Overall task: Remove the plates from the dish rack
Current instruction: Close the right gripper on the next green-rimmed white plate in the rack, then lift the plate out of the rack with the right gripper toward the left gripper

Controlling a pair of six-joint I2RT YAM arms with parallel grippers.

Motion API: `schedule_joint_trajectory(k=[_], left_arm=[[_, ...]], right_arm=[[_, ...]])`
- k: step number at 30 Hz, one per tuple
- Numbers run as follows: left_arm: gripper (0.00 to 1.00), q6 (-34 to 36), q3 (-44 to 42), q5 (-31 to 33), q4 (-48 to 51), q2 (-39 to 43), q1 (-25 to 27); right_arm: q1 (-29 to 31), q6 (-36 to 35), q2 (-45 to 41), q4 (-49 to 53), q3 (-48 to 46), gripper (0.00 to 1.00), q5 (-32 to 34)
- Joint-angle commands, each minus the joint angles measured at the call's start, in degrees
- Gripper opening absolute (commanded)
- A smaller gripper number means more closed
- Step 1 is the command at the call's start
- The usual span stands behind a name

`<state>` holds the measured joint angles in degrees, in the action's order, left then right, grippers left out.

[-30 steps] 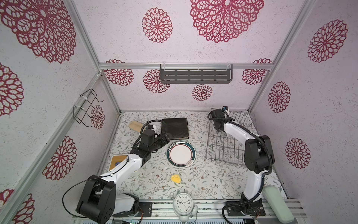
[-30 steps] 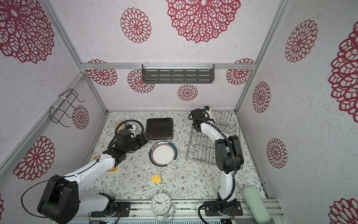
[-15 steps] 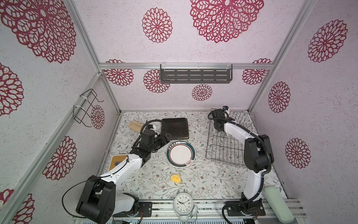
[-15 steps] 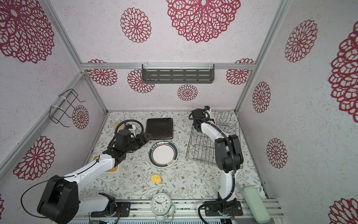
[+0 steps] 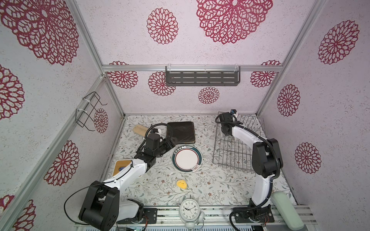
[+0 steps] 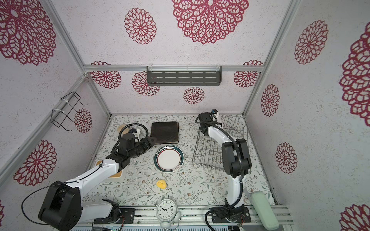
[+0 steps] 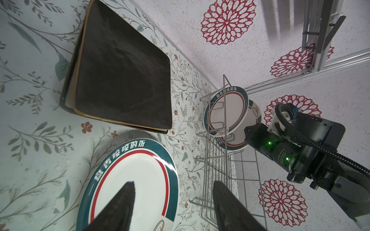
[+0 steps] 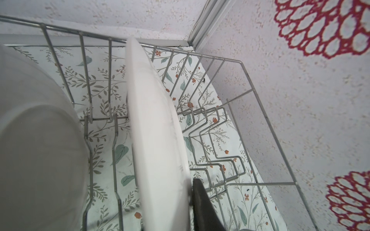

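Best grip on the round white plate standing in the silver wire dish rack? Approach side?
Top rim of the round white plate, coming in at a slant from the front, one finger per face. It stands on edge in the silver wire dish rack; upright tines flank both faces and the base wires hold its lower rim, so only the upper edge is free.

- A robot test booth dressed up as a kitchen corner, not a real home
- Papered panels (image 5: pixel 330 112) with red flower prints sit in bare aluminium bars (image 5: pixel 140 68)
- Two robot arms (image 5: pixel 130 174) are bolted to a metal rail (image 5: pixel 216 212) along the lower edge of both top views
- A grey shelf (image 5: pixel 202 78) at upper centre, a dish rack (image 5: pixel 230 154) and a clock (image 5: pixel 189 209) give the kitchen look
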<state>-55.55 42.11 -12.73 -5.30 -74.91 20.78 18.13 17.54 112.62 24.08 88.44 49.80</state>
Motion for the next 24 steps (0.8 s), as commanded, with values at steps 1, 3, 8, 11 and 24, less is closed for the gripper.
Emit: schedule_joint_trajectory(k=[1,3,8,11,24], left_arm=[[0.66,0.43,0.78,0.47,-1.29,1.44,0.47],[0.66,0.35,0.78,0.51,-1.29,1.44,0.48],[0.66,0.40,0.85,0.51,-1.39,1.44,0.58],[0.66,0.29,0.94,0.60,-1.51,1.35,0.72],[0.66,0.44,1.21,0.78,-1.56,0.52,1.09]], right_arm=[[-0.19,0.04,-0.73,-0.08,-0.99,0.19,0.21],[-0.12,0.02,-0.91,-0.08,-0.99,0.18,0.50],[-0.01,-0.30,-1.42,-0.13,-0.90,0.17,2.46],[0.06,-1.06,-1.69,-0.46,-0.95,0.16,3.54],[1.40,-3.93,-4.05,-2.12,-0.88,0.14,9.16]])
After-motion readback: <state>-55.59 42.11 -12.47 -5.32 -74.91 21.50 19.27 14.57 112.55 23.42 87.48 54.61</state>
